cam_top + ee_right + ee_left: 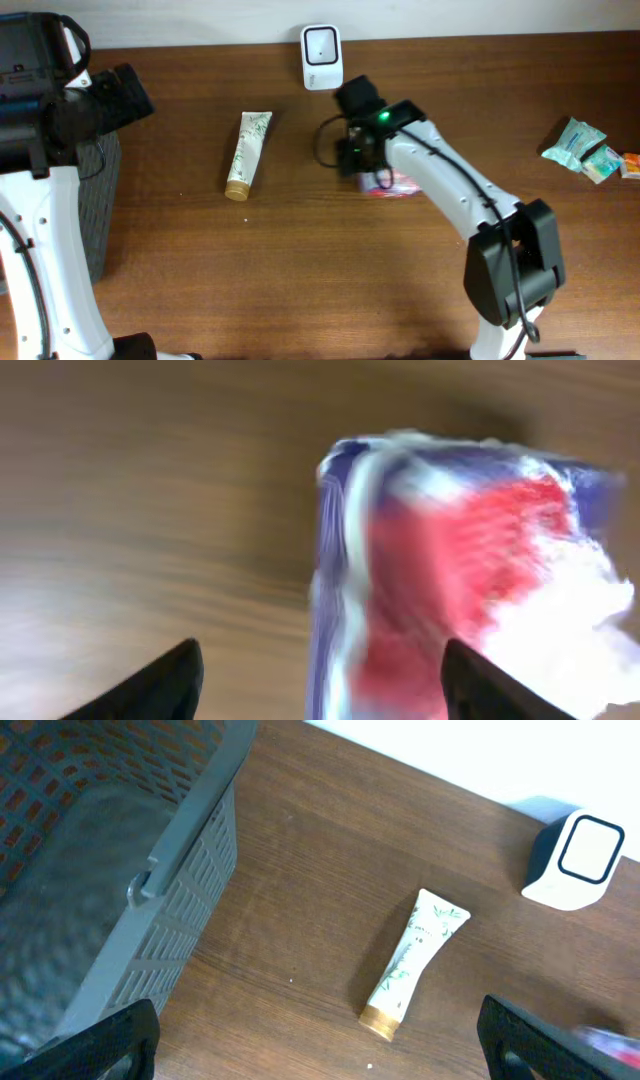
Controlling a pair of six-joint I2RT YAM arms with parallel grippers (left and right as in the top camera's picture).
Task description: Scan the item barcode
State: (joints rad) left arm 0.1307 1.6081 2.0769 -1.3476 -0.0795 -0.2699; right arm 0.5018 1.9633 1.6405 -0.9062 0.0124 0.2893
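One crinkled red-and-blue plastic packet (450, 560) on grained wooden table (300, 260).

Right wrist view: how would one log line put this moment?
right gripper open above red-blue packet | left gripper open, empty | tube on table

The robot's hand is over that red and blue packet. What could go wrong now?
The right end effector is open over the red and blue packet, which sits off-centre toward one finger, so closing might catch just an edge and let it slip. The packet looks soft; squeezing could crumple it and hide the barcode, which doesn't show from here. The scanner stands close by, so a careless lift might bump it.
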